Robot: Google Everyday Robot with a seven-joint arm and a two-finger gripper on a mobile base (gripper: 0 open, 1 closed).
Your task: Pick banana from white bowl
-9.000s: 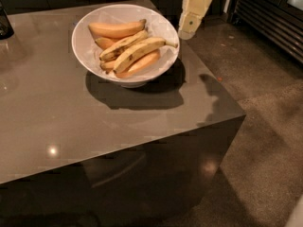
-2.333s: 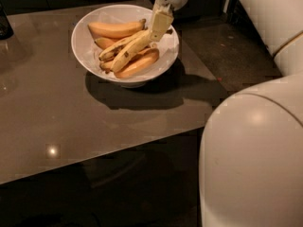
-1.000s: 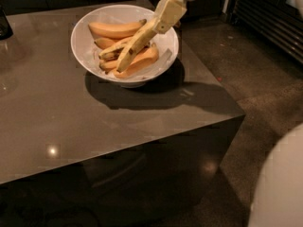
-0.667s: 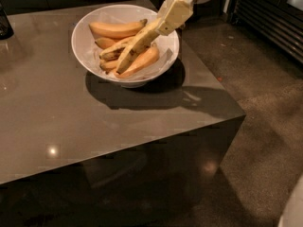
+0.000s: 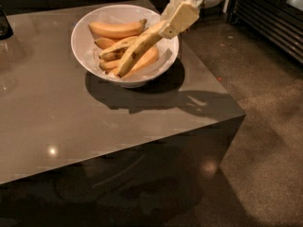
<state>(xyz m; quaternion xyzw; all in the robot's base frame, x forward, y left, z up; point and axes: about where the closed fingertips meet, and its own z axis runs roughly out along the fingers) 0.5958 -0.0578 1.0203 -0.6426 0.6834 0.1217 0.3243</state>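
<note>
1. Compared with the frame just before, the gripper (image 5: 166,28) has eased slightly toward the right edge. Its fingers are still clamped on the banana (image 5: 136,53) at its upper end.
2. A dark object (image 5: 4,25) stands at the far left corner.
3. The bowl (image 5: 75,40) sits near the far right corner. The banana slants up out of it, with its lower tip resting among a speckled short banana (image 5: 112,52) and orange bananas (image 5: 116,29).
4. The table (image 5: 94,126) is glossy grey, and the bowl is smooth, round and white.
</note>
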